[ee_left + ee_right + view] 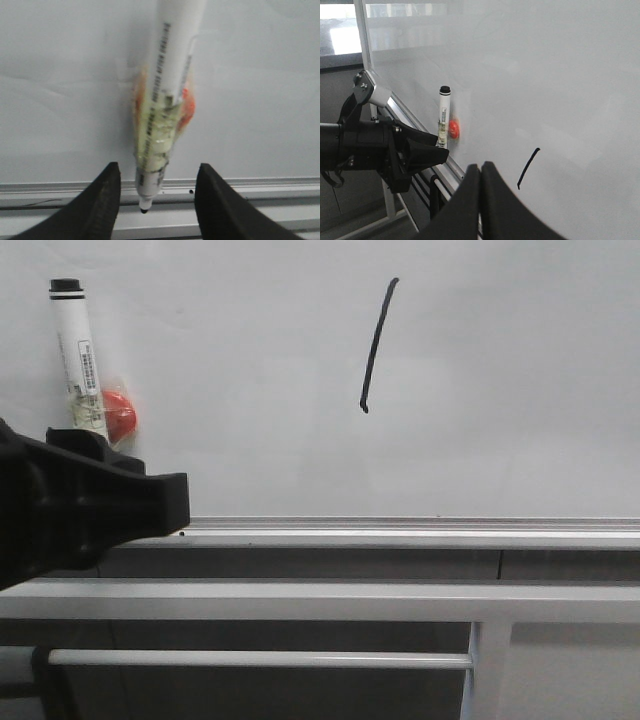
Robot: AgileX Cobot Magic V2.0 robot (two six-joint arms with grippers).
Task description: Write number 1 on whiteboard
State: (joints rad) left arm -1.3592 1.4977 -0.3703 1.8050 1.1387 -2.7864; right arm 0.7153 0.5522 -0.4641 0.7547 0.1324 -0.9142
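The whiteboard [500, 390] fills the front view, with a silver rail [400, 535] along its lower edge. The number 1 [375, 345] is a thin black slanted stroke on it; it also shows in the right wrist view [527, 169]. A white marker pen [80, 355] hangs upright on the board at the left, taped to a red magnet [118, 412]. My left gripper [150, 495] is open just below the magnet. In the left wrist view [157, 170] the pen's lower end [150, 185] lies between the fingers with a gap on each side. My right gripper [481, 167] is shut and empty, off the board.
Grey frame bars [320, 600] run below the rail, with an upright post [485, 670] at the lower right. The left arm [365, 145] reaches along the board's lower edge in the right wrist view.
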